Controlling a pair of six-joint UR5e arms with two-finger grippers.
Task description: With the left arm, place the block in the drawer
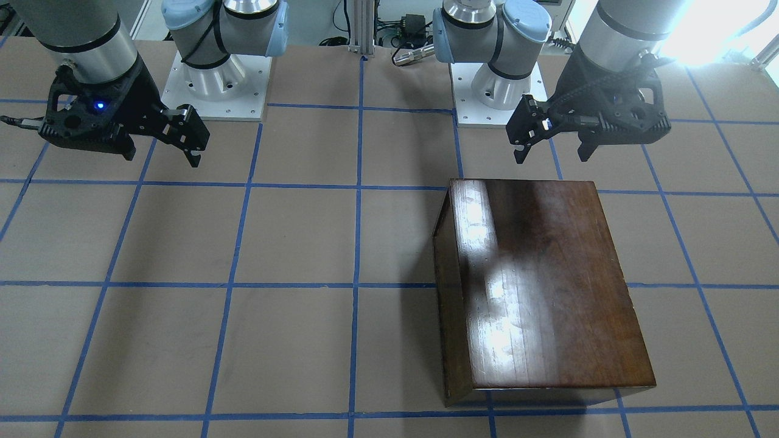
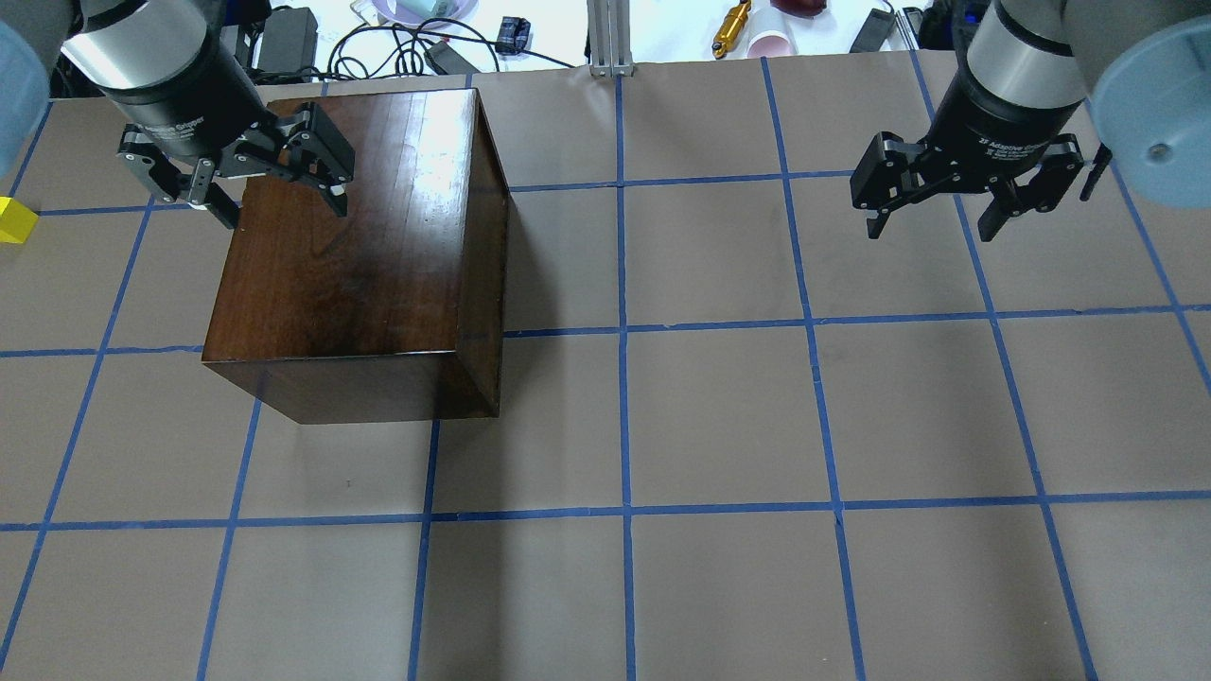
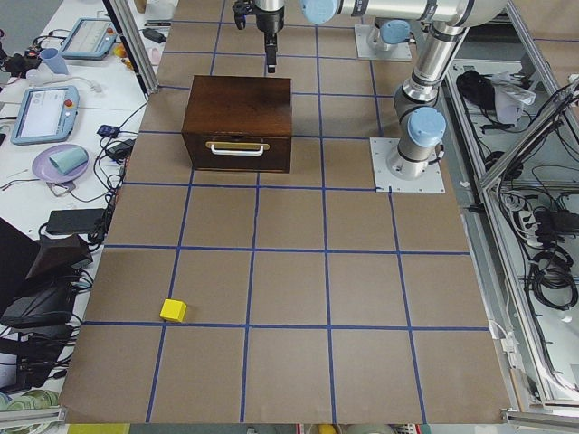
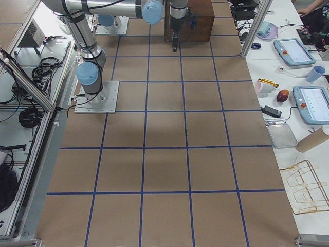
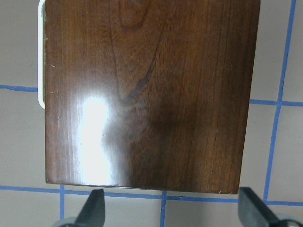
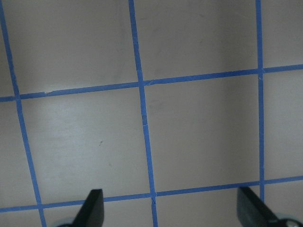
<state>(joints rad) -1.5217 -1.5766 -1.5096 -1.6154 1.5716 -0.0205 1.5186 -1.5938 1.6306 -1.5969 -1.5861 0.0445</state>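
Observation:
The yellow block (image 2: pixel 14 219) lies on the table at the far left edge of the overhead view, well apart from both grippers; it also shows in the exterior left view (image 3: pixel 174 310). The dark-brown box (image 2: pixel 359 246) stands on the left half of the table. Its drawer (image 3: pixel 237 149) is shut, and the handled front panel faces the table's left end. My left gripper (image 2: pixel 284 216) hangs open and empty above the box; its wrist view shows the box's shiny top (image 5: pixel 147 94). My right gripper (image 2: pixel 930 233) hangs open and empty over bare table.
The table (image 2: pixel 719 416) is brown with a blue tape grid. Both arm bases (image 1: pixel 222 79) stand at the robot's edge. Cables, chargers and cups (image 2: pixel 771 43) lie beyond the far edge. Tablets and bowls (image 3: pixel 45 113) sit on the operators' bench.

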